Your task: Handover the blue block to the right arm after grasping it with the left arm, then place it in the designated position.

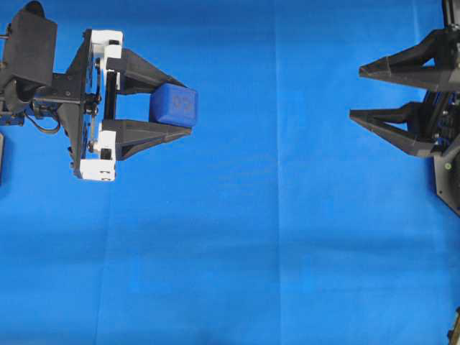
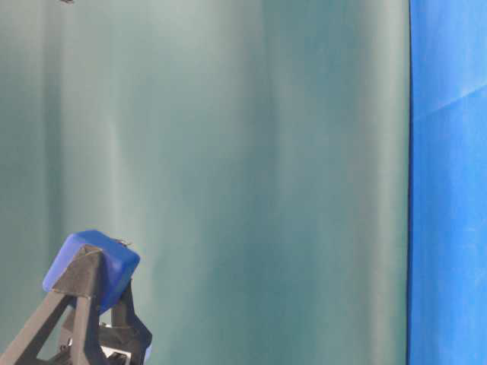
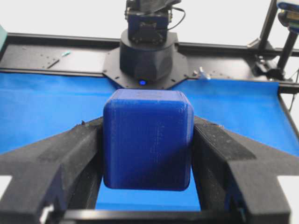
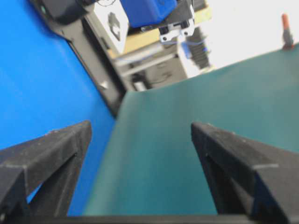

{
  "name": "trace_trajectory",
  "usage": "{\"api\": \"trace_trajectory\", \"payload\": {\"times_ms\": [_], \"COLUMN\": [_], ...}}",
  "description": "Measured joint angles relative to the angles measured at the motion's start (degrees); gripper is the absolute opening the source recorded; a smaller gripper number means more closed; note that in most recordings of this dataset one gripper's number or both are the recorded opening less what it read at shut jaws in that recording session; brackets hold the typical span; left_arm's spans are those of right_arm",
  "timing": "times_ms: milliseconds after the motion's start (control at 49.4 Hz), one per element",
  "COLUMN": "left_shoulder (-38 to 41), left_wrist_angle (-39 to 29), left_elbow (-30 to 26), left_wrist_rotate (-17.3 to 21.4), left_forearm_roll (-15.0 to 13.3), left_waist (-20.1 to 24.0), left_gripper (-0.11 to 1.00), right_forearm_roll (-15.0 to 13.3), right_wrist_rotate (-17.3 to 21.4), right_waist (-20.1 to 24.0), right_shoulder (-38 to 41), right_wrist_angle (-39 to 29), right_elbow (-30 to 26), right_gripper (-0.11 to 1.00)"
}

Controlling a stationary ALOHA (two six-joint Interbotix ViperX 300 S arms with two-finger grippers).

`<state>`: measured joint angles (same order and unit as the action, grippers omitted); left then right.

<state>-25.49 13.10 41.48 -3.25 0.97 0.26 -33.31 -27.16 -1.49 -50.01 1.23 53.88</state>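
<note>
The blue block (image 1: 175, 105) is a dark navy cube with rounded edges, held off the bright blue cloth between the fingers of my left gripper (image 1: 180, 106), which is shut on it. The left wrist view shows the blue block (image 3: 148, 140) pinched on both sides by the black fingers (image 3: 74, 149). At table level the blue block (image 2: 91, 262) sits tilted at the fingertips (image 2: 82, 293). The right arm's gripper (image 1: 357, 93) stands open and bare far to the right, pointing at the block. Its wrist view shows its gripper (image 4: 140, 128) wide apart and the distant blue block (image 4: 147, 10). No designated position shows.
Bright blue cloth (image 1: 237, 244) covers the table, creased in a grid. A teal backdrop (image 2: 266, 175) stands behind. The right arm's black base (image 3: 147, 51) sits on a dark frame at the cloth's far edge. A dark object (image 1: 1, 154) pokes in at the left border.
</note>
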Motion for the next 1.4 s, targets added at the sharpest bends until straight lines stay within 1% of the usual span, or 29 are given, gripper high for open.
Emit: {"api": "trace_trajectory", "payload": {"times_ms": [101, 223, 365, 446, 567, 1398], "left_shoulder": [0.0, 0.0, 0.0, 0.0, 0.0, -0.2], "left_wrist_angle": [0.2, 0.4, 1.0, 1.0, 1.1, 1.1], "left_elbow": [0.0, 0.0, 0.0, 0.0, 0.0, 0.3], "left_wrist_rotate": [0.0, 0.0, -0.1, 0.0, -0.1, -0.1], "left_forearm_roll": [0.0, 0.0, 0.0, 0.0, -0.1, -0.1], "left_waist": [0.0, 0.0, 0.0, 0.0, 0.0, 0.0], "left_gripper": [0.47, 0.47, 0.47, 0.47, 0.47, 0.46], "right_forearm_roll": [-4.0, -7.3, -10.4, -11.2, -11.7, -11.8], "right_wrist_rotate": [-1.8, -3.0, -3.4, -3.4, -3.5, -3.4], "right_waist": [1.9, 4.7, 5.5, 5.5, 5.5, 5.5], "right_shoulder": [0.5, 1.6, 2.5, 2.6, 2.1, 1.6], "right_wrist_angle": [-0.3, -0.4, -0.8, -0.9, -0.4, 0.9], "right_elbow": [0.0, 0.0, 0.0, 0.0, 0.0, 0.0], "right_gripper": [0.97, 0.97, 0.95, 0.95, 0.95, 0.95]}}
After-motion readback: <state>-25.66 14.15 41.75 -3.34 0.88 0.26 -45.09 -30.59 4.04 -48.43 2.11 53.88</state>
